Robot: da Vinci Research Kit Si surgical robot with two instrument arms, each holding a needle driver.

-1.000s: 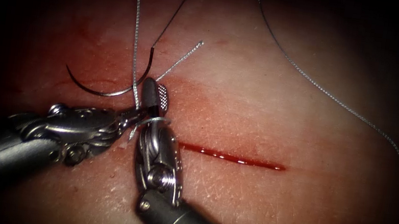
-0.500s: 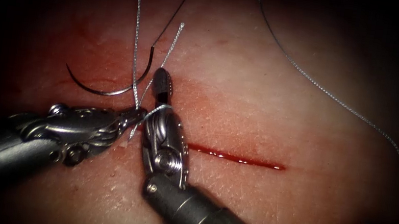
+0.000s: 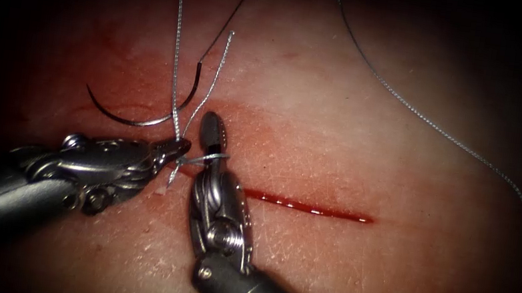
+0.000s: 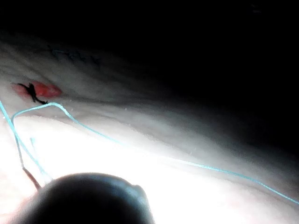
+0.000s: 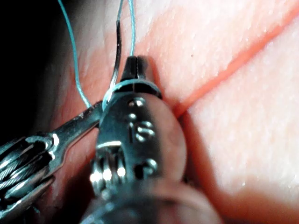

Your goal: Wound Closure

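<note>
The curved needle [image 3: 136,122] lies free on the tissue [image 3: 344,130] left of the cut [image 3: 307,207], held by neither tool and not in the tissue. My left tool [image 3: 176,147] is shut on the long thread [image 3: 176,68], which rises out of view. My right tool [image 3: 210,123] points up at the cut's left end, jaws shut, with a thread loop [image 3: 209,157] wrapped around them. The short thread tail [image 3: 217,73] runs just left of its tip. In the right wrist view the right tool [image 5: 133,63] carries the loop [image 5: 126,85], with a thread strand [image 5: 131,28] in line with its tip.
The needle's thread [image 3: 413,113] arcs from its rear end over the far tissue and down to the right. Red fluid stains the tissue around the needle [image 3: 148,84]. In the left wrist view a thread [image 4: 140,149] lies across bright tissue near a red spot [image 4: 42,88].
My right tool's jaws went from open to shut beside the tail, then drew back down with the loop still around them. The tail swung more upright. My left tool barely moved.
</note>
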